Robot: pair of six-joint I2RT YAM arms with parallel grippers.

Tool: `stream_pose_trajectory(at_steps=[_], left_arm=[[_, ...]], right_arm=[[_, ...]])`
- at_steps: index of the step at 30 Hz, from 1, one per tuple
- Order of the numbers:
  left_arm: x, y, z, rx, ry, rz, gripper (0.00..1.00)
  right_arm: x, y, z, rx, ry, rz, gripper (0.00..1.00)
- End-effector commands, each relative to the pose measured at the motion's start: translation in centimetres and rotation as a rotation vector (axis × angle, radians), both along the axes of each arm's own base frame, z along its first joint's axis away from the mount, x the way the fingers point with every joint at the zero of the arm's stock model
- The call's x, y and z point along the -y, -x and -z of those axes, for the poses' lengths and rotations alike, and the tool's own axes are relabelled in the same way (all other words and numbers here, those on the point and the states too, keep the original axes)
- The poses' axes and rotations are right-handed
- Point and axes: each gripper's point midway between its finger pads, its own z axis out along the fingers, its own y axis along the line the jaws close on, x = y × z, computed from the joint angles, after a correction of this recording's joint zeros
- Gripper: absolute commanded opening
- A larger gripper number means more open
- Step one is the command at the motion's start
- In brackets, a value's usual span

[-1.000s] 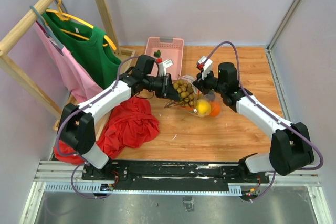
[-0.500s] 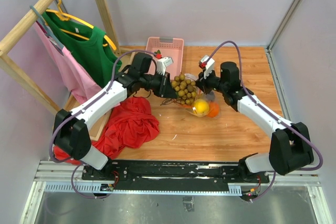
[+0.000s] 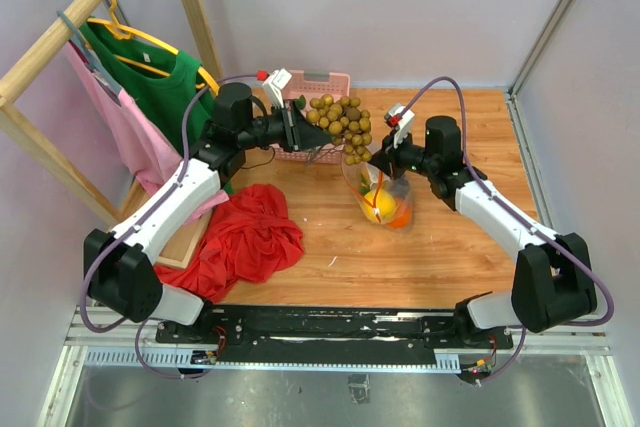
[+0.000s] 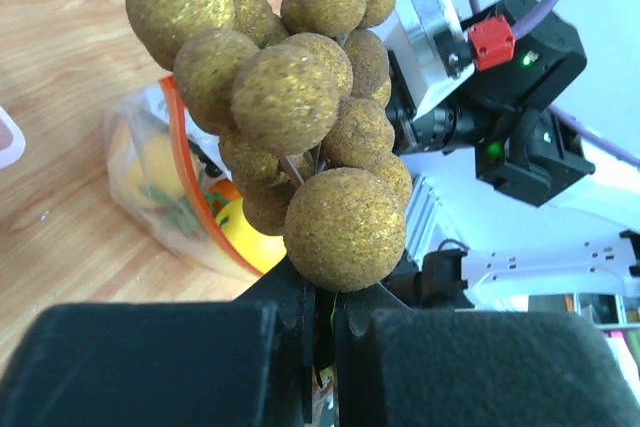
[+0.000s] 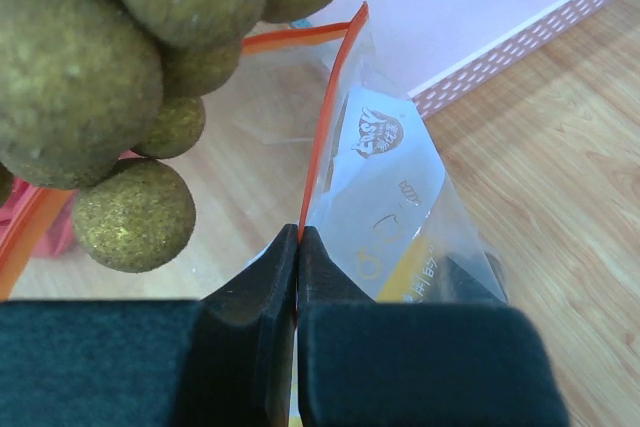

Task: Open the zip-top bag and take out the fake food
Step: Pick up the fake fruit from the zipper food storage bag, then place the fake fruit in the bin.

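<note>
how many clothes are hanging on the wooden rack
2: a green top hangs on the wooden rack, a pink top just left of it. More may hang out of frame.

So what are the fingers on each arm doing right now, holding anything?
Left fingers: closed, holding the tan-brown bunch.
Right fingers: closed, pinching the zip-top bag at its orange rim.
</note>
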Motion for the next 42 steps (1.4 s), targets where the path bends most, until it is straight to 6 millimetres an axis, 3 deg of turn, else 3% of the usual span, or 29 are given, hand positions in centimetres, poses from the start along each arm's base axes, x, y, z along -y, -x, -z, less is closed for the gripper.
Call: stream_pose_trajectory(at_steps=[1,10,17,21,32,37,42], left_arm=[[-0.1,-1.2,-3.1,0.055,0.092,-0.070,0.00],[-2.4,-5.9,-4.8,0.164,0.087,-0.327,0.00],[-3.0,-9.9,-5.4,0.230,0.046,-0.443,0.00],[-3.0,-12.3,-3.4,0.233,-0.019,-0.483,0.00],[-3.4,-20.8,4.4,0.210,-0.290,-0.599,0.00],[-3.9,-23.3,7.4,0.198,-0.367,-0.648,0.00],[-4.8,-25.4,9.1,0.208,-0.437,-0.716,0.00]], right_arm=[[-0.5,-0.1,-1.3,0.004,-0.058,-0.032,0.01],[0.6,-0.6,-1.5,-0.027,-0.059,-0.042,0.01],[0.9,-0.2,-1.5,-0.027,-0.056,-0.073,0.01],[1.2,-0.2,-1.4,-0.038,-0.049,-0.071,0.01],[2.0,-0.3,-1.4,-0.038,-0.041,-0.050,0.01],[2.3,-0.4,-1.4,-0.032,-0.038,-0.040,0.01],[2.5,-0.5,-1.4,-0.028,-0.036,-0.035,0.01]])
